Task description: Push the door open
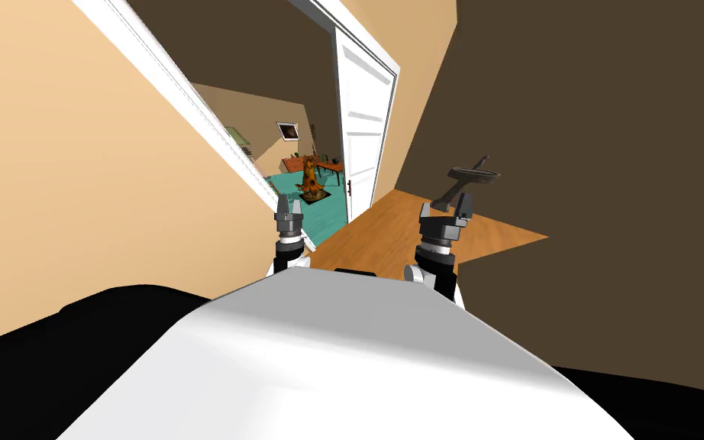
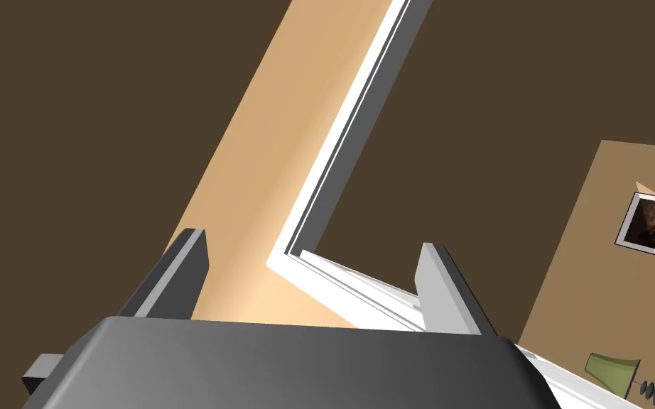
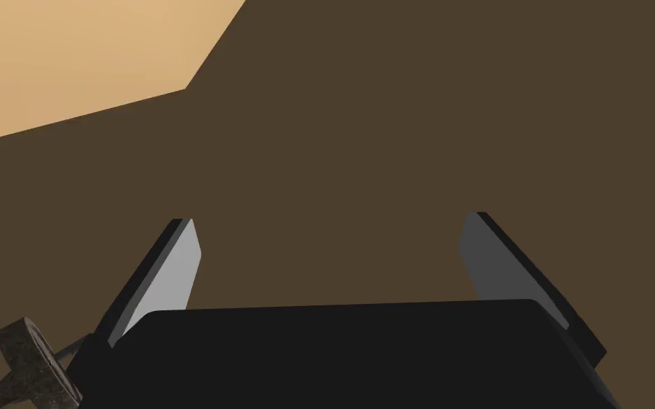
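Note:
The white panelled door (image 1: 362,114) stands shut beside the open part of the doorway, with a small dark handle (image 1: 349,188) on its near edge. A white door frame (image 1: 190,99) slants down the left side of the opening. My left gripper (image 1: 289,206) is up beside the foot of that frame, open and holding nothing. In the left wrist view the left gripper (image 2: 310,239) faces a corner of the white frame (image 2: 333,142). My right gripper (image 1: 445,208) is out to the right of the doorway, open and empty. In its wrist view the right gripper (image 3: 327,219) faces a dark brown wall.
A dark round-topped stand (image 1: 469,177) rises just beyond the right gripper, and the stand (image 3: 31,362) sits beside that gripper's finger. Wooden floor (image 1: 389,229) runs to the doorway. Beyond it lie a teal floor, an orange-brown trunk-like object (image 1: 311,179) and a table (image 1: 320,163).

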